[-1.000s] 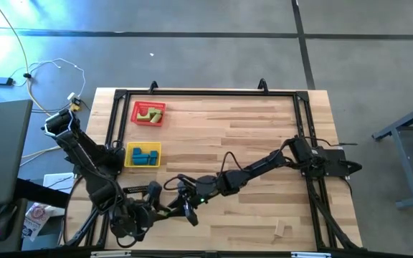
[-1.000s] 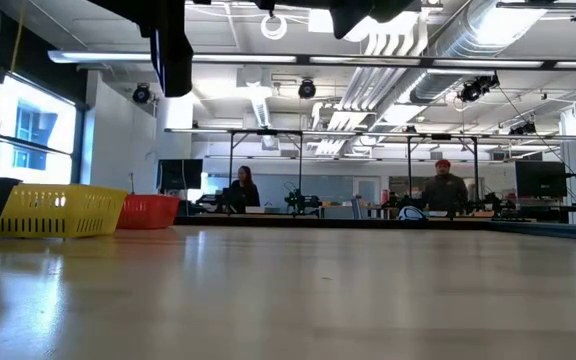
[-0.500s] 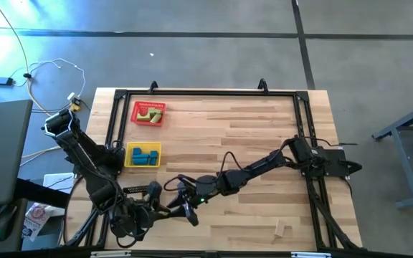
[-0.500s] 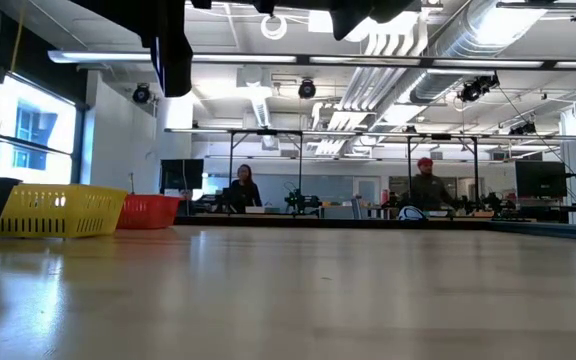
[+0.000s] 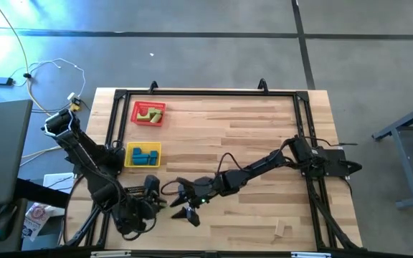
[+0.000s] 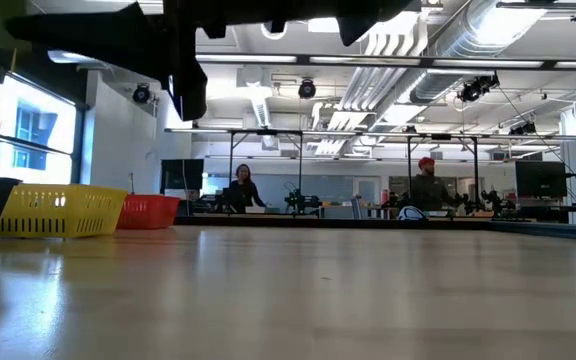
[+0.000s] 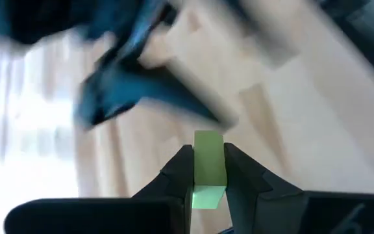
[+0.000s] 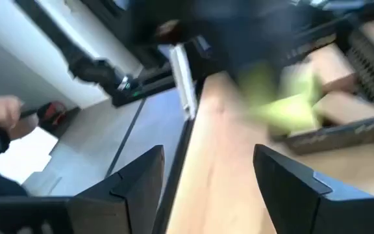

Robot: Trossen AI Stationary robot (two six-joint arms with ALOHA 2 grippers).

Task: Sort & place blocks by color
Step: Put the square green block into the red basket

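Where the two arms meet at the near left of the table, a hand-over of one block shows.
Left gripper [image 7: 208, 170]: clenched on a light green block [image 7: 208, 169]; the block stands between the two dark fingers [image 7: 177, 172], its end poking out past them.
Right gripper [image 5: 186, 201]: released, fingers [image 5: 180, 213] splayed wide, nothing between them; it sits just beside the left gripper [image 5: 151, 203] in the high view.
Green blur [image 8: 281, 97]: seen in the right wrist view beyond the spread fingers; cannot tell its outline.
Change from a second ago: right fingers were pinched near the left gripper, now they stand apart; the left wrist has pulled back a little toward its own side.
Yellow tray [image 5: 143, 155]: holds blue blocks [image 5: 145, 155].
Red tray [image 5: 148, 113]: holds light green blocks [image 5: 152, 113].
Tan block [image 5: 283, 229]: lies alone near the front right edge, well apart from both arms.
Writing: none readable anywhere.
Room: two people [image 6: 243, 187] behind far benches in the low view.
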